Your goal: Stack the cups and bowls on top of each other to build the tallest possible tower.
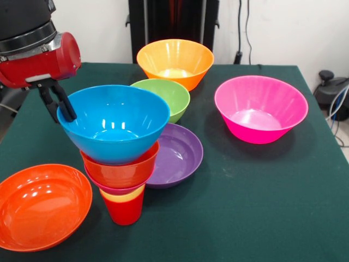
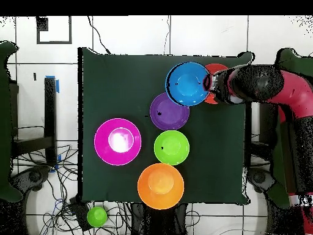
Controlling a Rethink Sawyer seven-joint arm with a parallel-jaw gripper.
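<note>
Pinched on the blue bowl's [image 1: 113,123] rim at nine o'clock, the gripper [image 1: 61,106] is seen closed around it. That bowl tops the tower [image 1: 121,164], whose red cup [image 1: 125,210] base is mostly visible. At seven o'clock, an orange-red bowl [image 1: 41,204] is cut off by the frame edge.

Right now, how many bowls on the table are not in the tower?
5. Light orange bowl at the back, green bowl before it, purple bowl beside the tower, magenta-pink bowl picture-right, orange-red bowl front left. Others could nest unseen.
</note>
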